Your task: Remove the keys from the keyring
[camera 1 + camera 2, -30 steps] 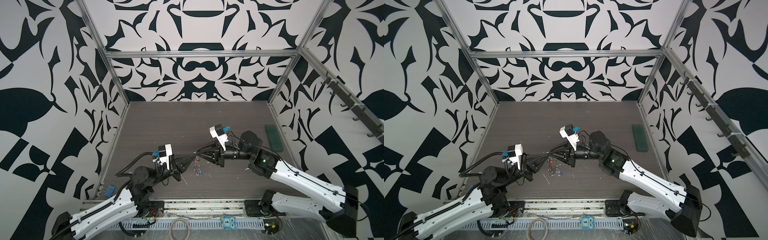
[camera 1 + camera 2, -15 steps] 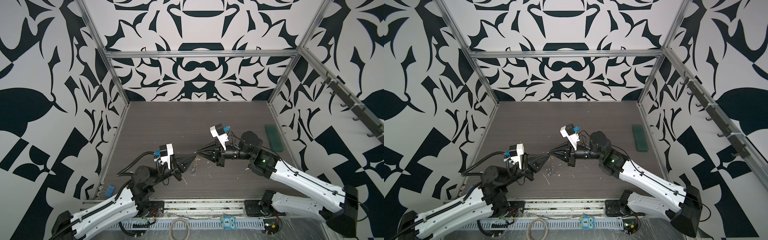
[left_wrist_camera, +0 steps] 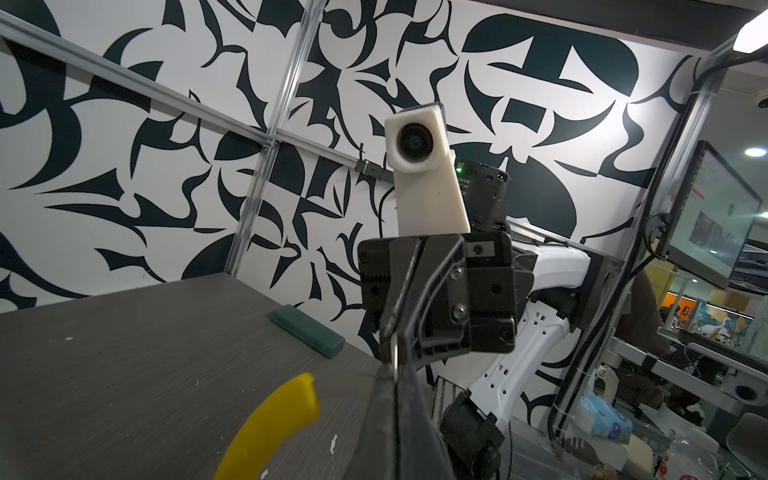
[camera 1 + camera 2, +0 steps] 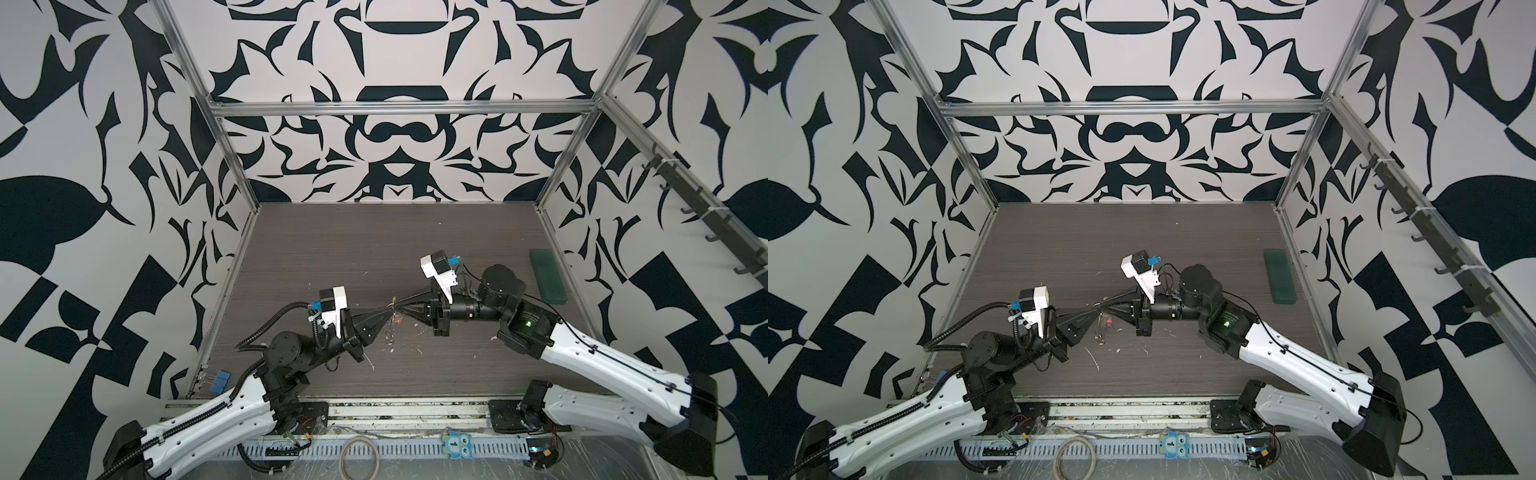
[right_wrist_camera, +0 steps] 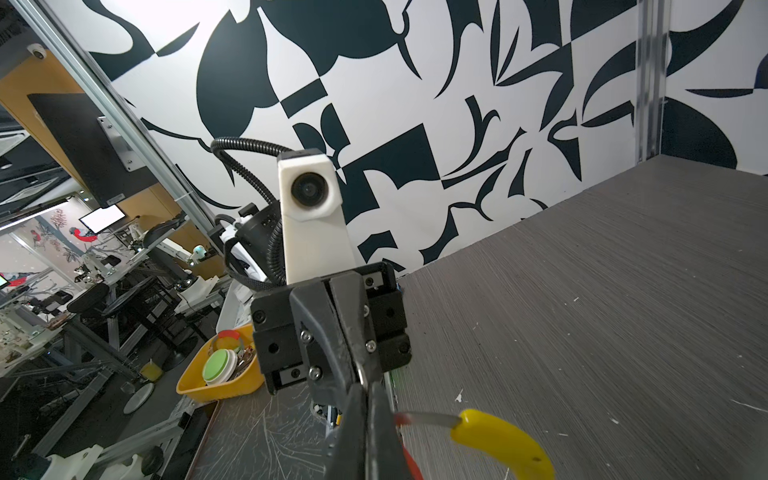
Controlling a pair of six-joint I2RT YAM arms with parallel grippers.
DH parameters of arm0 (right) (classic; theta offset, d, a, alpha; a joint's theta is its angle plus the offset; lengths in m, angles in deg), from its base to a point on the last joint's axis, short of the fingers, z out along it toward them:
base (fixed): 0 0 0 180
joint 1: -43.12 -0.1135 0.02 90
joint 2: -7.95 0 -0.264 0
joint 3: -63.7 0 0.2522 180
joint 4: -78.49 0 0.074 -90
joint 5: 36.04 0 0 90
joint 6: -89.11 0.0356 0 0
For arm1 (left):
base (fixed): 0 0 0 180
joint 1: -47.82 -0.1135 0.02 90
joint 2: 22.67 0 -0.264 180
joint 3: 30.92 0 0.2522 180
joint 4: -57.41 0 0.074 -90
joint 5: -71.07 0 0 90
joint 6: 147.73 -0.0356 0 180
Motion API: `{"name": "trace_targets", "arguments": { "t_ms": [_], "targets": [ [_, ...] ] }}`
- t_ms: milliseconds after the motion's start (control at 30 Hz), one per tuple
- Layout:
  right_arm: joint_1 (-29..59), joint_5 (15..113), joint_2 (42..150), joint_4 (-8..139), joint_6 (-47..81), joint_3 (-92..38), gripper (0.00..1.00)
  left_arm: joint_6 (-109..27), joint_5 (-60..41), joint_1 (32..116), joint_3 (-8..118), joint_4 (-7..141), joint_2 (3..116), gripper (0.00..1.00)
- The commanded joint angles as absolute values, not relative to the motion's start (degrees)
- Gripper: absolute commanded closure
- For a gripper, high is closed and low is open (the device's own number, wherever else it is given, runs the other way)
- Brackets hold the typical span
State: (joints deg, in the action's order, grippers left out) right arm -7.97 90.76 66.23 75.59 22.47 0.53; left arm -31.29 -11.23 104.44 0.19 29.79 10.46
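Both grippers meet tip to tip above the middle of the table in both top views, the left gripper (image 4: 388, 313) (image 4: 1094, 310) from the left and the right gripper (image 4: 397, 308) (image 4: 1103, 306) from the right. In the wrist views the left gripper (image 3: 395, 374) and right gripper (image 5: 365, 390) have their jaws pressed together on the keyring's small metal ring (image 5: 362, 373). The keyring's yellow sleeve (image 3: 270, 428) (image 5: 498, 442) curves out beside the fingers on a thin grey band. A red key (image 4: 397, 320) (image 4: 1108, 322) (image 5: 409, 455) hangs just under the tips. A small greyish piece (image 4: 390, 337) dangles lower.
A dark green case (image 4: 547, 276) (image 4: 1280, 276) (image 3: 307, 330) lies by the right wall. White scraps (image 4: 390, 350) dot the table below the grippers. A blue binder clip (image 4: 219, 380) sits at the front left corner. A beige hoop (image 4: 359, 455) lies on the front rail.
The right jaws have stayed closed. Both grippers have stayed tip to tip, and the bunch still hangs between them.
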Motion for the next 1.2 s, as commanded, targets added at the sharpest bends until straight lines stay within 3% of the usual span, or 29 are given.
{"name": "trace_targets", "arguments": {
  "t_ms": [0, 100, 500, 1167],
  "targets": [
    [-8.12, 88.03, 63.28, 67.11, 19.39, -3.08, 1.0, -32.07, -14.68, 104.14, 1.74, 32.04, 7.99, 0.7],
    [-8.07, 86.81, 62.66, 58.39, 15.61, -6.58, 1.0, -32.02, -15.66, 104.16, 2.77, 37.68, 5.63, 0.63],
    [-6.59, 91.56, 68.08, 31.61, -1.45, -20.64, 1.0, -35.4, -4.92, 104.16, 15.06, 61.55, 9.61, 0.64],
    [-5.9, 99.48, 71.73, 23.1, -10.88, -27.91, 1.0, -35.92, 3.09, 104.14, 19.58, 65.66, 14.41, 0.69]
  ]
}}
